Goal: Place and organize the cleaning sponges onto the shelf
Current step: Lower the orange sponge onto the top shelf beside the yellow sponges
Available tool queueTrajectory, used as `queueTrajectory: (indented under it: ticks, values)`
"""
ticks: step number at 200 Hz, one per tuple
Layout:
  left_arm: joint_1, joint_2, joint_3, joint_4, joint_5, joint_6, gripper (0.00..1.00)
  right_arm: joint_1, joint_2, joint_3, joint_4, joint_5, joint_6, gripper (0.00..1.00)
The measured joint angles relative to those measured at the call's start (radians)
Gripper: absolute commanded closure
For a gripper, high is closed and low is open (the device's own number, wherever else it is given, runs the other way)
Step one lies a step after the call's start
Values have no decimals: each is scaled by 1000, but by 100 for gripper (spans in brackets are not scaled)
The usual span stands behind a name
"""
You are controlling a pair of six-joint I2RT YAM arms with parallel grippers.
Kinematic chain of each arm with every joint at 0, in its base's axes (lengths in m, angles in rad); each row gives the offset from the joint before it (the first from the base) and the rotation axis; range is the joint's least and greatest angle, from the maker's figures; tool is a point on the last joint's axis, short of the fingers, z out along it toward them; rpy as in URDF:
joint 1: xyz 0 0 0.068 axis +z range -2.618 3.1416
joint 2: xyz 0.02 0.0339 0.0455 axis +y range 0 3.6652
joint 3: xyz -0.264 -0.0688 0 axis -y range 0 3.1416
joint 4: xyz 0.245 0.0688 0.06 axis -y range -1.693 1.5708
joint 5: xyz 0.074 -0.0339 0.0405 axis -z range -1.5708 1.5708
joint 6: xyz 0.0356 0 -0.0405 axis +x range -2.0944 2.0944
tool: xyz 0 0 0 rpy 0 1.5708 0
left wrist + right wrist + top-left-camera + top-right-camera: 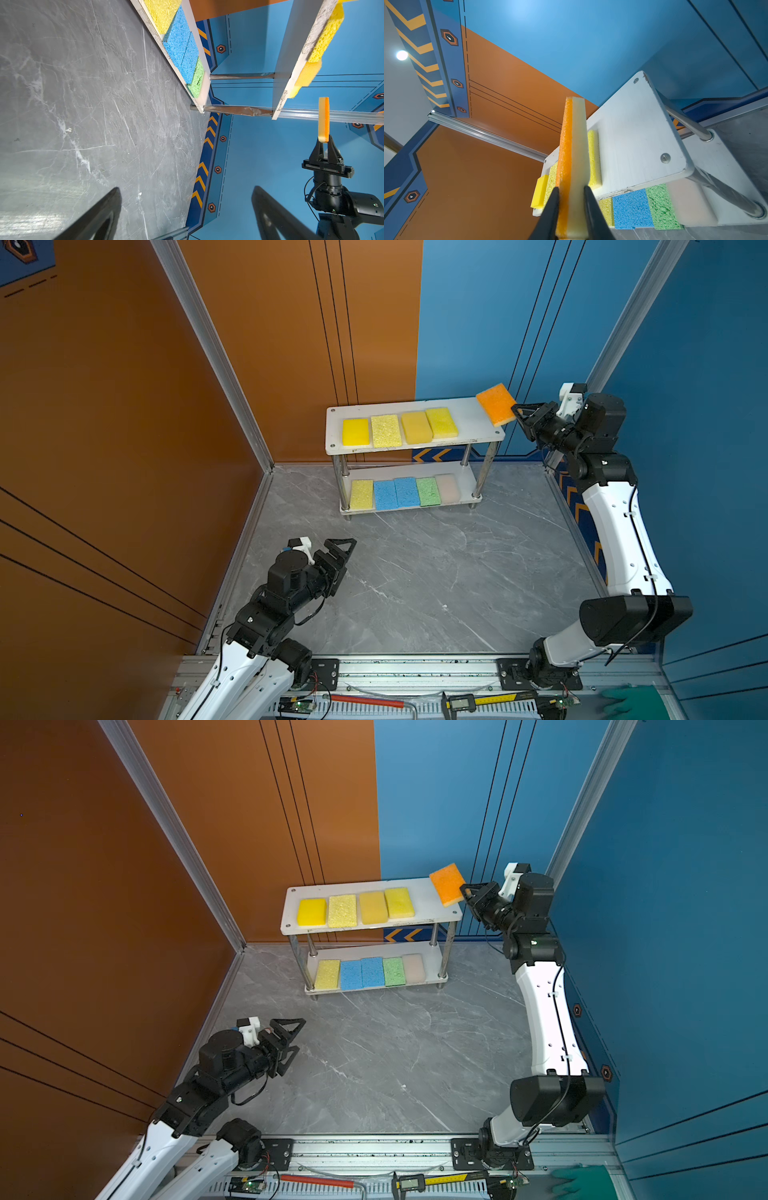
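Note:
The shelf (469, 416) (424, 894) stands at the back of the grey floor. Several yellow sponges (386, 430) (343, 910) lie in a row on its top board. On the lower board lie a yellow, two blue (395, 492), a green (428, 491) and a pale beige-pink sponge (447, 488). My right gripper (518, 411) (569, 192) is shut on the orange sponge (496, 403) (446, 884) (564, 162), held in the air above the top board's right end. My left gripper (347, 553) (187, 194) hovers open and empty over the floor at the front left.
Orange wall panels stand on the left and blue ones (685, 344) on the right, close behind my right arm. A front rail (415, 672) carries tools, a caliper (478, 700) and a green glove (631, 697).

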Motion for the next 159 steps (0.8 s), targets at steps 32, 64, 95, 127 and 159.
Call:
queueTrajectory:
  ticks: [32,64,95,127,159]
  values:
    - [35,18,1,-2,39,8,2,21,34,45,-51,26,-46,79]
    - [66,45,9,-3,77,21,2,39,57,62,-78,46,-70,79]
    - [96,56,18,-2,114,29,2,48,77,68,-89,55,-77,80]
    - [124,58,18,-3,148,30,2,65,103,84,-95,71,-77,80]
    - [153,58,18,-3,176,34,2,76,124,103,-101,73,-77,80]
